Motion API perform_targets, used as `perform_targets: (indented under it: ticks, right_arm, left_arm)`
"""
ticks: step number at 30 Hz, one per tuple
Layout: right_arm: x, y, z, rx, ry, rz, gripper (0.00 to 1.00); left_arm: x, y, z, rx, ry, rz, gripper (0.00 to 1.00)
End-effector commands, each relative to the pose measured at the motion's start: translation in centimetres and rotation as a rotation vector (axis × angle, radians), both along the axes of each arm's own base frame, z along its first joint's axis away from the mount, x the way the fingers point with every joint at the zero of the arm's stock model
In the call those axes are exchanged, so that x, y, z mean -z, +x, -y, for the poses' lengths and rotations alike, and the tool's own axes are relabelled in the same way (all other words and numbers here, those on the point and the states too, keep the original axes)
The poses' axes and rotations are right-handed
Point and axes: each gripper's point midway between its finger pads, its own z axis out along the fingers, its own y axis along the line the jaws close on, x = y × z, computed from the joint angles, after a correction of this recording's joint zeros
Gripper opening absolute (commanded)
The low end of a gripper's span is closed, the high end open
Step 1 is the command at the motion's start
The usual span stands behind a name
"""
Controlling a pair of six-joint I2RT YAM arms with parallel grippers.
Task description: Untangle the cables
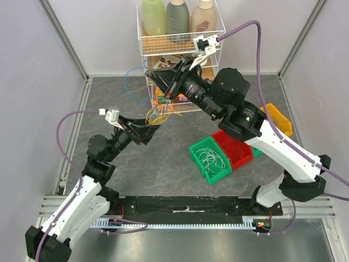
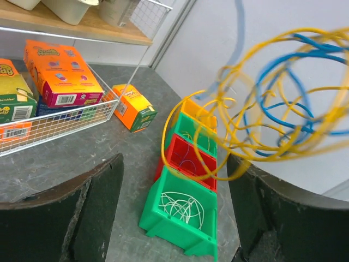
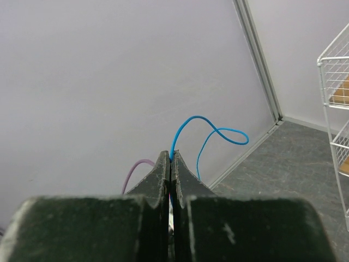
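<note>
A wire rack is blocking the upper centre of the top view, with a cable tangle hanging just below it. Coloured bins are filling the centre right. Bare tabletop is lying open at centre and left.

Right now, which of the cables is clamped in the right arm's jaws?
The blue cable: it comes out between the shut right jaws. The yellow cable only loops in the tangle.

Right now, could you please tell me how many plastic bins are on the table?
4, in a row: a green bin nearest the left wrist camera, then a red bin, a second green bin, a yellow bin. The right arm could hide more.
</note>
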Motion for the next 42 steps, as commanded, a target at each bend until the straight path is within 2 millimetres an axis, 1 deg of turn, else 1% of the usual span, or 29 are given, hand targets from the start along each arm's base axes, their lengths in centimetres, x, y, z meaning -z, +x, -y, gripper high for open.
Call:
perform_targets:
  ticks: [1, 2, 3, 4, 5, 6, 7, 8, 9, 12, 13, 14, 15, 17, 18, 19, 20, 21, 23, 25, 26, 27, 29, 32, 33, 36, 38, 40, 42]
  right_arm:
    - [-1.5, -0.6, -0.5, -0.046, 0.047, 0.006, 0.00]
    - [-1.4, -0.6, -0.6, -0.048, 0.045, 0.003, 0.00]
    - [-1.5, -0.6, -0.5, -0.046, 0.047, 0.004, 0.00]
    - [-1.5, -0.6, -0.5, -0.044, 0.048, 0.005, 0.00]
    - [-1.6, -0.5, -0.2, -0.032, 0.046, 0.009, 0.00]
    - [-1.7, -0.4, 0.2, -0.017, 0.044, 0.016, 0.00]
    - [-1.7, -0.1, 0.5, 0.006, 0.041, 0.020, 0.00]
    - [-1.9, 0.1, 1.0, 0.033, 0.036, 0.031, 0.00]
    - [-2.1, 0.2, 1.6, 0.061, 0.031, 0.040, 0.00]
    - [-3.4, 0.9, 4.1, 0.167, 0.009, 0.092, 0.00]
    - [-4.0, 1.3, 5.4, 0.223, 0.006, 0.107, 0.00]
    - [-4.7, 1.4, 6.7, 0.267, 0.006, 0.125, 0.00]
    - [-5.1, 1.6, 8.0, 0.321, -0.001, 0.138, 0.00]
    - [-5.8, 2.2, 11.0, 0.444, -0.030, 0.169, 0.00]
    - [-5.8, 2.6, 12.9, 0.529, -0.041, 0.167, 0.00]
    - [-5.5, 2.9, 14.3, 0.597, -0.049, 0.164, 0.00]
    - [-4.3, 3.7, 14.9, 0.662, -0.095, 0.166, 0.00]
    - [-3.8, 4.0, 15.7, 0.714, -0.136, 0.162, 0.00]
    - [-2.5, 4.8, 15.7, 0.754, -0.234, 0.154, 0.00]
    - [-1.9, 5.0, 15.8, 0.770, -0.278, 0.163, 0.00]
    - [-1.5, 5.2, 16.2, 0.801, -0.320, 0.173, 0.00]
    - [-1.3, 5.5, 17.3, 0.861, -0.364, 0.174, 0.00]
    - [-0.5, 6.0, 20.4, 1.020, -0.444, 0.139, 0.00]
    - [0.3, 7.5, 23.2, 1.113, -0.475, 0.119, 0.00]
    - [0.7, 8.0, 24.0, 1.136, -0.491, 0.114, 0.00]
    - [2.5, 10.2, 27.4, 1.249, -0.554, 0.064, 0.00]
    - [3.5, 11.7, 28.0, 1.224, -0.553, 0.069, 0.00]
    - [5.2, 13.6, 29.2, 1.221, -0.561, 0.034, 0.00]
    - [6.8, 14.8, 30.1, 1.235, -0.576, -0.007, 0.00]
  left_arm:
    - [-4.1, 0.9, 0.2, -0.011, -0.041, 0.165, 0.78]
    - [-4.4, 0.6, 0.7, 0.022, -0.049, 0.172, 0.71]
    - [-4.5, 0.3, 1.2, 0.054, -0.052, 0.169, 0.59]
    - [-4.3, 0.2, 1.5, 0.080, -0.042, 0.157, 0.44]
    - [-4.0, 0.3, 1.7, 0.089, -0.031, 0.137, 0.34]
    - [-3.5, 0.2, 1.7, 0.089, -0.022, 0.116, 0.26]
    - [-3.0, 0.1, 1.4, 0.075, -0.010, 0.098, 0.15]
    - [-2.5, 0.1, 1.0, 0.051, 0.000, 0.080, 0.06]
    - [-2.0, -0.1, 0.1, 0.003, 0.003, 0.057, 0.02]
    - [0.6, 0.1, -3.3, -0.186, 0.008, -0.080, 0.02]
    - [1.6, 0.1, -4.7, -0.261, 0.010, -0.136, 0.02]
    - [2.6, 0.0, -6.8, -0.378, -0.002, -0.218, 0.02]
    - [4.9, -0.4, -9.1, -0.496, 0.006, -0.331, 0.02]
    - [5.9, -1.4, -13.4, -0.713, -0.005, -0.409, 0.02]
    - [6.1, -2.0, -14.9, -0.784, -0.006, -0.427, 0.02]
    - [5.9, -2.6, -16.5, -0.856, -0.002, -0.432, 0.02]
    - [5.9, -3.1, -17.8, -0.922, 0.001, -0.440, 0.02]
    - [5.4, -3.4, -18.7, -0.965, 0.002, -0.430, 0.02]
    - [4.3, -3.8, -20.1, -1.031, 0.028, -0.396, 0.02]
    - [3.2, -4.2, -21.3, -1.087, 0.042, -0.370, 0.02]
    - [2.6, -4.5, -21.9, -1.114, 0.046, -0.359, 0.02]
    - [2.3, -4.8, -22.7, -1.151, 0.055, -0.350, 0.02]
    - [1.6, -5.4, -23.8, -1.208, 0.073, -0.332, 0.02]
    - [0.4, -6.5, -25.7, -1.294, 0.109, -0.290, 0.02]
    - [-0.3, -7.0, -26.5, -1.333, 0.125, -0.266, 0.02]
    - [-3.0, -8.7, -28.9, -1.456, 0.179, -0.185, 0.02]
    - [-4.5, -9.7, -29.8, -1.483, 0.219, -0.127, 0.02]
    - [-5.5, -11.0, -30.7, -1.523, 0.207, -0.110, 0.02]
    - [-6.5, -12.0, -31.5, -1.557, 0.209, -0.087, 0.02]
